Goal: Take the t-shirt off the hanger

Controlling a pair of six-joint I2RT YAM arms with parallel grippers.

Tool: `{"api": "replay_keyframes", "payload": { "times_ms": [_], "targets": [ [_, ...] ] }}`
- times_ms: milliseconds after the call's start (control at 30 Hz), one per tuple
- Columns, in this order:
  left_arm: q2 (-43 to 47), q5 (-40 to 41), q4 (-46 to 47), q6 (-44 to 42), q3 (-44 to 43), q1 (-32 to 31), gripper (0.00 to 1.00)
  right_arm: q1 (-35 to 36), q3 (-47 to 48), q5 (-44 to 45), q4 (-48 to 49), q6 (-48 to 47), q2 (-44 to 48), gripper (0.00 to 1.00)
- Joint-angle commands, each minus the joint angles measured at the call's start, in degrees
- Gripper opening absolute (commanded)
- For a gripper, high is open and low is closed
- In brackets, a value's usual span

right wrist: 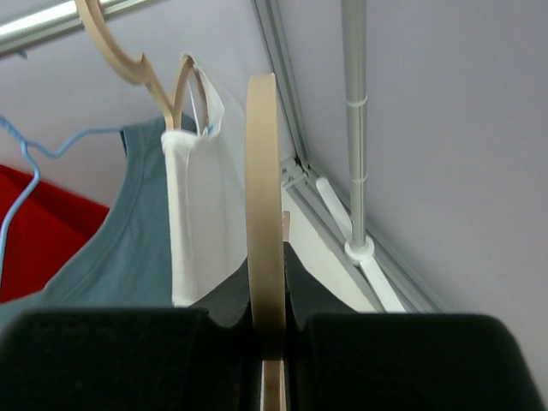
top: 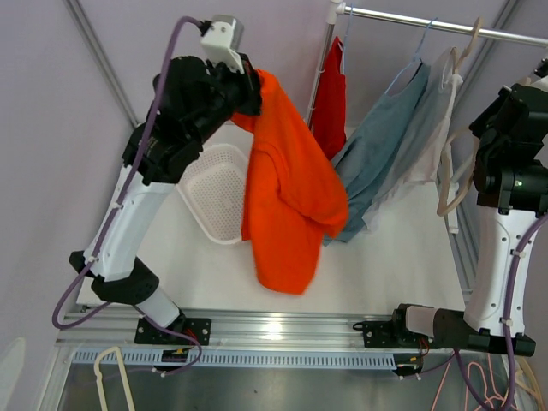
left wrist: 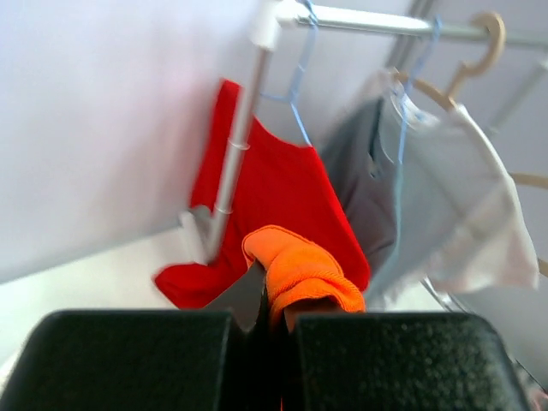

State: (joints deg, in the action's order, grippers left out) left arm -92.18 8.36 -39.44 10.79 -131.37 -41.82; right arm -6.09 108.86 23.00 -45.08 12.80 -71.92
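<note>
An orange t-shirt (top: 287, 197) hangs free from my left gripper (top: 254, 90), which is shut on its top edge high above the table. In the left wrist view a fold of the orange t-shirt (left wrist: 304, 274) bulges out between the closed jaws of my left gripper (left wrist: 276, 318). My right gripper (top: 479, 141) at the right is shut on a bare beige hanger (top: 452, 175), held off the rail. In the right wrist view the beige hanger (right wrist: 264, 214) runs upright between the jaws of my right gripper (right wrist: 272, 301).
A rail (top: 428, 24) at the back holds a red garment (top: 332, 98), a grey-blue tank top (top: 385, 141) and a white garment (top: 432, 128) on hangers. A white mesh basket (top: 218, 190) lies on the table behind the orange shirt. A loose hanger (top: 116, 377) lies below the front edge.
</note>
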Motion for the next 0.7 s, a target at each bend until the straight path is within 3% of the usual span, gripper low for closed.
{"api": "replay_keyframes", "payload": {
  "times_ms": [0, 133, 400, 533, 667],
  "targets": [
    [0.9, -0.6, 0.6, -3.2, -5.8, 3.6, 0.01, -1.6, -1.1, -1.1, 10.9, -1.7, -0.8, 0.0],
    [4.6, -2.3, 10.9, -2.9, -0.1, 9.2, 0.01, -3.9, -2.6, -2.8, 16.8, -2.2, -1.6, 0.0],
    [5.3, 1.6, 22.6, -10.0, -3.4, 12.0, 0.01, -7.2, -1.3, -6.0, 20.5, -0.2, -6.7, 0.0],
    [2.6, 0.3, 19.5, -7.5, -8.9, 17.7, 0.01, -8.0, -0.4, -7.3, 22.6, -0.2, -9.2, 0.0],
    [3.0, -0.4, 19.7, -5.6, -6.1, 21.9, 0.01, -8.9, 0.3, -8.3, 25.5, -0.8, -11.5, 0.0]
  ]
}}
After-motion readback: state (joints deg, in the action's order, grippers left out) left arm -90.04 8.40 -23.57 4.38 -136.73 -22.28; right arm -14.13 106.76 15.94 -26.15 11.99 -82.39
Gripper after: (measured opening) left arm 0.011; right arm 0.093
